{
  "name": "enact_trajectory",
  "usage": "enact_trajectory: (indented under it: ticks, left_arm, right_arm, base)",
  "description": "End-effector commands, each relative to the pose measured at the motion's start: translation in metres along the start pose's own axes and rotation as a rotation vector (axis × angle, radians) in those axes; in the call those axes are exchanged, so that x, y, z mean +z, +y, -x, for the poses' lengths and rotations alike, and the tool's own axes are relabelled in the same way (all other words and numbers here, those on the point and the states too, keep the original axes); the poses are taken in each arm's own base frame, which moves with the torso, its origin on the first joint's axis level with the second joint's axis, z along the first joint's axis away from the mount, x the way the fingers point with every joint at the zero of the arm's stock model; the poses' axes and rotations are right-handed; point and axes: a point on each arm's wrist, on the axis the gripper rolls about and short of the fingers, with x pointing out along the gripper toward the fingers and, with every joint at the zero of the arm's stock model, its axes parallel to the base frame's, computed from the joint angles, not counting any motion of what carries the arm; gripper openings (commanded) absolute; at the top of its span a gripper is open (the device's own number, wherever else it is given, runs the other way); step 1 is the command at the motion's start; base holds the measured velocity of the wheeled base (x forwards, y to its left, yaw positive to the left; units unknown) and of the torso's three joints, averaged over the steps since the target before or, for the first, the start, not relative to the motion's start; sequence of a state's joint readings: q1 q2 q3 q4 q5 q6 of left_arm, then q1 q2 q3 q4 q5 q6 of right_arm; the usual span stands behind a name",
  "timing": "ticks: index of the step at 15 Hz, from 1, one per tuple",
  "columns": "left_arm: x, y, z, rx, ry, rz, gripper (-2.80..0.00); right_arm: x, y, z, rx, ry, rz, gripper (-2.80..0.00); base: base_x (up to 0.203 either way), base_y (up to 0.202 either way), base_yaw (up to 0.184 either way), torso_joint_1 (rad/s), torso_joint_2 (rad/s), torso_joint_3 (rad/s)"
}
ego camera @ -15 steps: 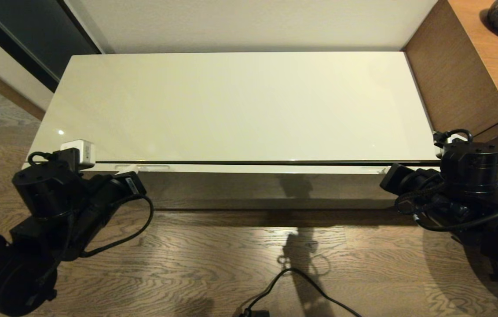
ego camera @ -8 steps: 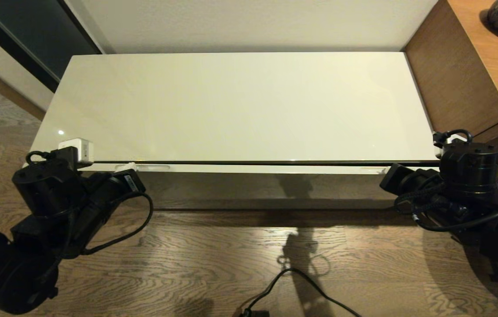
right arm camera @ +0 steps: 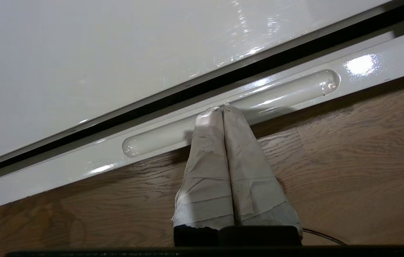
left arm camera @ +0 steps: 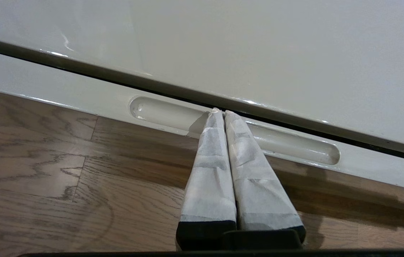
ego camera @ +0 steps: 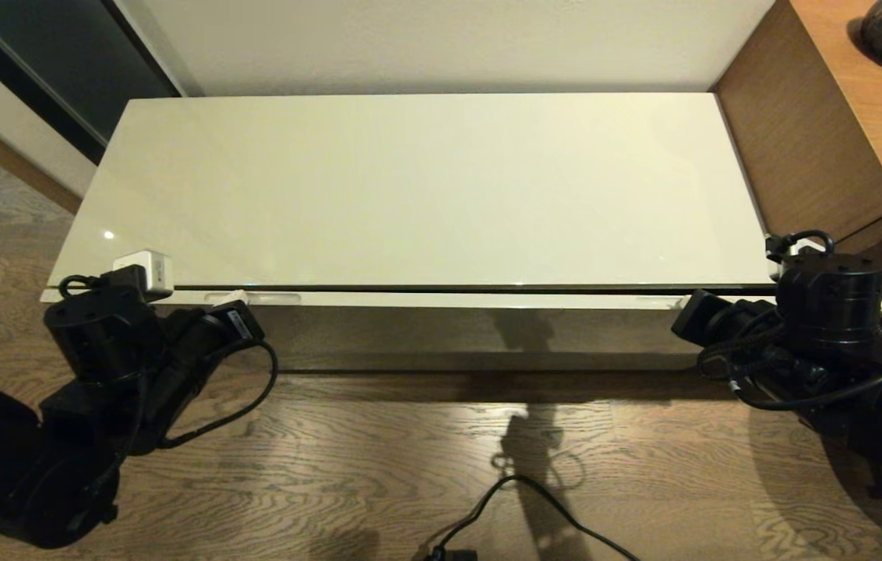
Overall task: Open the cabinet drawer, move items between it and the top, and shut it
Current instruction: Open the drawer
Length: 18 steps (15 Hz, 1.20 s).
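Cream-white top (ego camera: 425,187) (wood-grain floor (ego camera: 379,460))

The top (ego camera: 425,187) and the cabinet drawer (left arm camera: 80,96) front are glossy, smooth cream lacquer; the floor (ego camera: 379,460) is matt grained wood; both tools' fingers (left arm camera: 211,171) wear wrinkled pale tape.

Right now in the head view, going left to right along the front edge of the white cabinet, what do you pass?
Left gripper shut at the left slot handle → the cabinet drawer front edge, a dark gap showing under the top → right gripper shut at the right slot handle → brown wood-grain cabinet.
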<state>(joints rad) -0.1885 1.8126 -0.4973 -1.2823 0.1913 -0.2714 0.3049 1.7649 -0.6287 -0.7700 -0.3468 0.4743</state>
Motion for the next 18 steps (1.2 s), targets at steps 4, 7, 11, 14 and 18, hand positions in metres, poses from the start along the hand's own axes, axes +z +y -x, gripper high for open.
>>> enact_trajectory:
  ticks: [4, 7, 11, 14, 18]
  left_arm:
    - [-0.011, 0.003, 0.002, 0.011, 0.046, -0.005, -2.8]
    - [-0.015, 0.005, 0.007, 0.012, 0.066, -0.01, -2.8]
    - [-0.021, 0.008, 0.012, 0.02, 0.098, -0.016, -2.8]
    - [-0.026, 0.011, 0.02, 0.028, 0.126, -0.022, -2.8]
    - [-0.029, 0.012, 0.027, 0.029, 0.145, -0.027, -2.8]
  right_arm:
    - [-0.005, -0.002, -0.001, -0.008, 0.014, 0.002, -2.8]
    - [-0.004, -0.003, 0.002, -0.008, 0.014, 0.003, -2.8]
    - [-0.007, -0.005, 0.004, -0.012, 0.022, -0.001, -2.8]
    - [-0.008, -0.009, 0.013, -0.016, 0.024, -0.001, -2.8]
    - [-0.008, -0.012, 0.018, -0.019, 0.024, -0.002, -2.8]
  base:
    - [0.0, 0.0, 0.0, 0.0, 0.0, 0.0]
    - [0.0, 0.0, 0.0, 0.0, 0.0, 0.0]
    - [0.0, 0.0, 0.0, 0.0, 0.0, 0.0]
    - [0.0, 0.0, 0.0, 0.0, 0.0, 0.0]
    - [0.0, 0.0, 0.0, 0.0, 0.0, 0.0]
